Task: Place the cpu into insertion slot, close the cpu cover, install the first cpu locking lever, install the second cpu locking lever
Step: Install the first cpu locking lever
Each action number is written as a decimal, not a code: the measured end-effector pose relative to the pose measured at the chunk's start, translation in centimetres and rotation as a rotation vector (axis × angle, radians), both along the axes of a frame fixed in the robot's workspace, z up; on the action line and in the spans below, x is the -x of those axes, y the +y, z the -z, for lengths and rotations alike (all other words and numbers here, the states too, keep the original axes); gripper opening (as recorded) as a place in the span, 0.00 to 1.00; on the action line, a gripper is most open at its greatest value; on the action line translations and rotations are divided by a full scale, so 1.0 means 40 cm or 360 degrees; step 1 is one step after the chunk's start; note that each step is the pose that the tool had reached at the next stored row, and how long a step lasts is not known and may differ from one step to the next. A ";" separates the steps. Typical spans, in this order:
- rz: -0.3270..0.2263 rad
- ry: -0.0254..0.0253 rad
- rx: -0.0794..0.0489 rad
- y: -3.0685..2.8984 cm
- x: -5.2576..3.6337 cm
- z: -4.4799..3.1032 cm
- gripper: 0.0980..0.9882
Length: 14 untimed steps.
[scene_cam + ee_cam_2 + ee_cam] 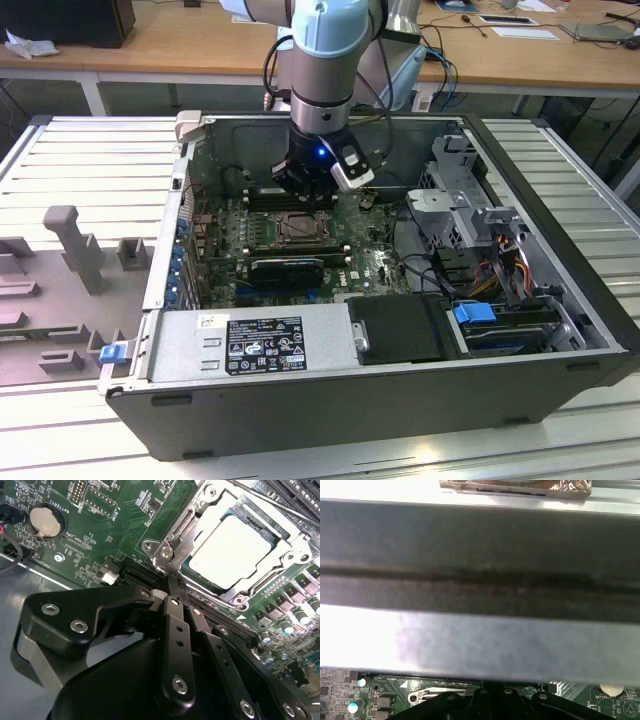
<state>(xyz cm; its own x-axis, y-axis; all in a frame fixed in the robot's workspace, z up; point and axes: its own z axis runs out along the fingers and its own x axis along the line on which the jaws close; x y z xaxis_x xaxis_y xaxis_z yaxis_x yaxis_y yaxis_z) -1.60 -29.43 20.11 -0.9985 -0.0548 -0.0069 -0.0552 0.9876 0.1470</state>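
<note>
The cpu (235,550), pale silvery and square, lies seated in the insertion slot (298,230) on the green motherboard inside the open computer case. The cpu cover (196,524), a thin metal frame, lies flat around the chip. My gripper (172,586) stands low at one corner of the socket, its black fingers (176,615) pressed together with the tips right at a metal lever hook (167,560). In the exterior view the gripper (305,195) hangs just behind the socket. I cannot tell whether the tips touch the lever.
A black expansion card (288,268) lies in front of the socket, and long memory slots (300,490) run beside it. A coin battery (44,521) sits on the board. The case wall (480,555) is close behind the wrist. Drive cage (460,200) and cables fill the exterior view's right.
</note>
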 end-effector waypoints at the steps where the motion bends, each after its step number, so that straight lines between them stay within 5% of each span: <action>1: 0.0000 0.00003 0.0001 0.000 0.000 -0.006 0.01; 5: 0.0000 0.00009 0.0003 -0.001 0.000 -0.046 0.01; 14: 0.0000 0.00011 0.0003 -0.016 0.000 -0.046 0.01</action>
<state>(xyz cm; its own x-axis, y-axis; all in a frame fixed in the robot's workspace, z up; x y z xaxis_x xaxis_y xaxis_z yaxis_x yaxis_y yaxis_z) -1.61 -30.07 21.94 -0.9985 -0.0549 -0.0061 -0.0552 0.9878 0.1453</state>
